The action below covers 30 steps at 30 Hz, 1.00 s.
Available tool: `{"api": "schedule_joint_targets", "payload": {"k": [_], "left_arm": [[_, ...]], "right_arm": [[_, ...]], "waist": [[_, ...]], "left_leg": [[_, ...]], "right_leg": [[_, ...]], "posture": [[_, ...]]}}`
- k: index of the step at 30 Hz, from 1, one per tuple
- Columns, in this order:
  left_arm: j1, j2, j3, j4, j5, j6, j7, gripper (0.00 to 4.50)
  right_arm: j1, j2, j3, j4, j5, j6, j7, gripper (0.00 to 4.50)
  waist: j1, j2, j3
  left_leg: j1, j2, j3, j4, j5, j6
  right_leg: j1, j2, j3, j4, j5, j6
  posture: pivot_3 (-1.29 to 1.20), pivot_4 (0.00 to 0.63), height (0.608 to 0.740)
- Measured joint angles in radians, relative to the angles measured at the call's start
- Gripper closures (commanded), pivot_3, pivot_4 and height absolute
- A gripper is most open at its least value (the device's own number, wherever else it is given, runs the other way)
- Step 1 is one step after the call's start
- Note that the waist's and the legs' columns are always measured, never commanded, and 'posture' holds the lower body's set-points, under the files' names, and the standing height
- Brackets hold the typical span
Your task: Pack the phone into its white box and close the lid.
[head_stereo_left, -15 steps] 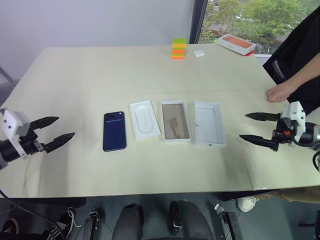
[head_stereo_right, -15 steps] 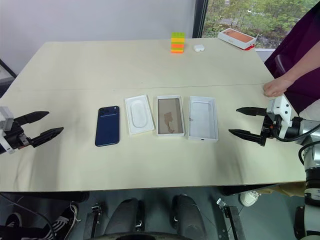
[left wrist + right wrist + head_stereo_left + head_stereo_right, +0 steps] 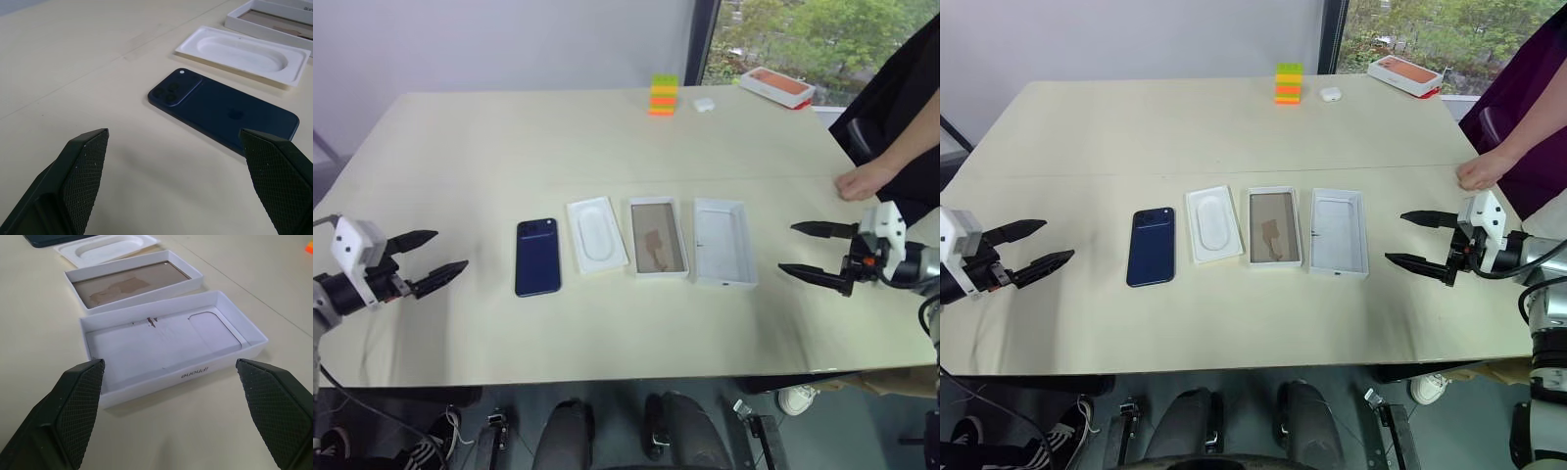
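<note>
Phone [image 3: 537,257] flat on the table [image 3: 509,147], camera side up, beside white insert [image 3: 596,234], then white box [image 3: 658,237], then lid [image 3: 723,242] lying inside-up. Left gripper [image 3: 425,258] and right gripper [image 3: 812,251] wide open, empty, well clear at either end.

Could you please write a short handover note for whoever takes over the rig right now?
Left hand: open, holding nothing, above the table's left side, aimed at the phone.
Right hand: open, holding nothing, on the right, facing the lid.
Lying in a row on the table, from left to right: phone face down, white insert, white box, lid with its inside facing up.
A person's hand rests on the right edge.
Done: nothing packed.
Left: put the phone in the box, turn the lid over and close it.
</note>
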<state>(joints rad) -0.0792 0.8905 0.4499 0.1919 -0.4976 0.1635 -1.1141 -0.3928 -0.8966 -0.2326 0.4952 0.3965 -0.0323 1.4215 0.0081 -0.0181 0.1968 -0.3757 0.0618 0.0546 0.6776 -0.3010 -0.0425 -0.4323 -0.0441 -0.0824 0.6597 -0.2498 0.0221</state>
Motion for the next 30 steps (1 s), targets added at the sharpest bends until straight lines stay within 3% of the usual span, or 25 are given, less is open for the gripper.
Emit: {"api": "schedule_joint_targets", "payload": {"k": [13,21,30], "left_arm": [[-0.007,-0.009,-0.005,-0.005,-0.003,0.02,0.007,0.02],[-0.057,-0.001,-0.075,-0.102,-0.029,0.276,0.081,0.02],[-0.155,-0.183,-0.103,-0.353,-0.125,0.532,0.367,0.02]], "right_arm": [[0.0,0.01,0.0,0.0,-0.002,-0.002,-0.004,0.0],[-0.02,0.029,0.012,-0.007,-0.021,-0.016,-0.042,0.0],[-0.017,0.061,0.031,-0.102,-0.021,0.001,-0.1,0.0]], "waist": [[0.001,0.0,0.0],[0.001,0.0,0.0],[0.002,0.0,0.0]], "left_leg": [[0.0,0.0,0.0,0.0,0.0,0.0],[0.0,0.0,-0.001,0.0,0.0,0.0],[0.001,-0.001,-0.002,0.001,0.0,0.0]], "right_leg": [[0.0,0.0,0.0,0.0,0.0,0.0],[0.0,0.0,0.0,0.0,0.0,0.0],[0.002,0.0,0.002,0.001,0.0,0.0]], "posture": [[0.0,0.15,0.74],[0.0,0.15,0.74],[0.0,0.15,0.74]]}}
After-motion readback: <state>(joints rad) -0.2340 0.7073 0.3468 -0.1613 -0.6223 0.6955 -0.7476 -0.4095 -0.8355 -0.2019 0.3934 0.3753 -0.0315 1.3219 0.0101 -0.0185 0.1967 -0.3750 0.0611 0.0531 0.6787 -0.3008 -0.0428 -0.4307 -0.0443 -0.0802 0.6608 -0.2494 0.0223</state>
